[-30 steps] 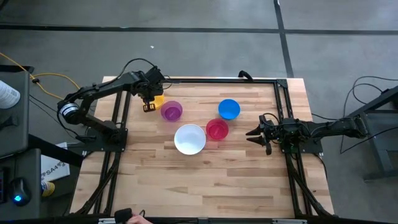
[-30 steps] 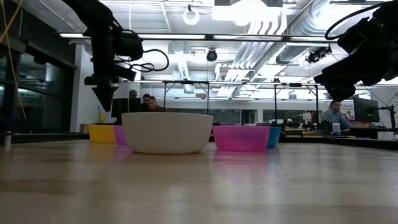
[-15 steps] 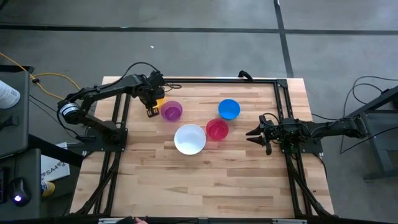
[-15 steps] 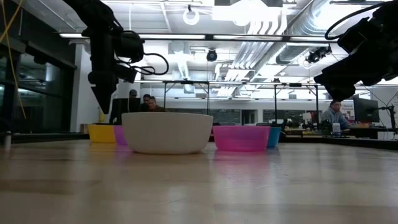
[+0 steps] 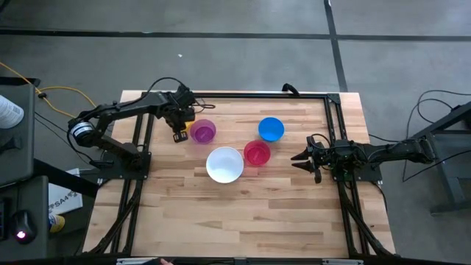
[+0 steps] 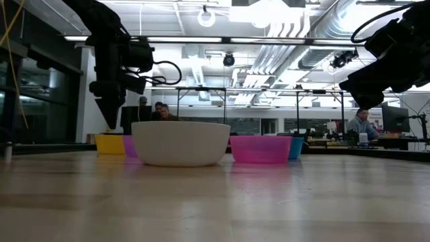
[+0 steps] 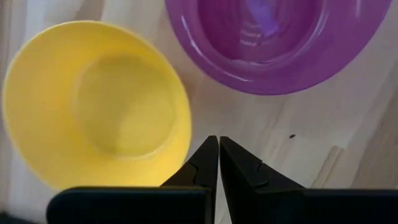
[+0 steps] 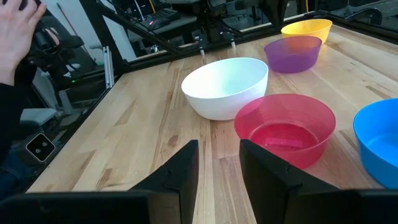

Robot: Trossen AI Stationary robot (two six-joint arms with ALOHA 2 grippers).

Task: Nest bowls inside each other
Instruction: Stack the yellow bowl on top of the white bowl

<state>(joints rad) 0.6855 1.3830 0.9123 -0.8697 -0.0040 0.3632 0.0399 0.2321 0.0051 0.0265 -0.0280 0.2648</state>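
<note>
Five bowls stand rim-up on the wooden table: white (image 5: 224,164), red-pink (image 5: 257,153), blue (image 5: 271,129), purple (image 5: 203,132) and yellow (image 7: 96,106). In the high view my left arm covers most of the yellow bowl. My left gripper (image 7: 218,140) is shut and points down. Its tips hang well above the table, over the gap between the yellow bowl's rim and the purple bowl (image 7: 277,43), touching neither. In the low view my left gripper (image 6: 109,126) ends a little above the yellow bowl (image 6: 109,143). My right gripper (image 5: 296,157) waits open at the table's right side.
A black frame (image 5: 257,96) runs along the table's far edge and down both sides. A person's hand (image 8: 18,31) shows beyond the table's near edge in the right wrist view. Bare wood lies across the near half of the table (image 5: 243,213).
My left gripper has sunk a little toward the table beside the yellow bowl and has rolled somewhat about its own pointing line. It stays shut. The bowls have not moved.
</note>
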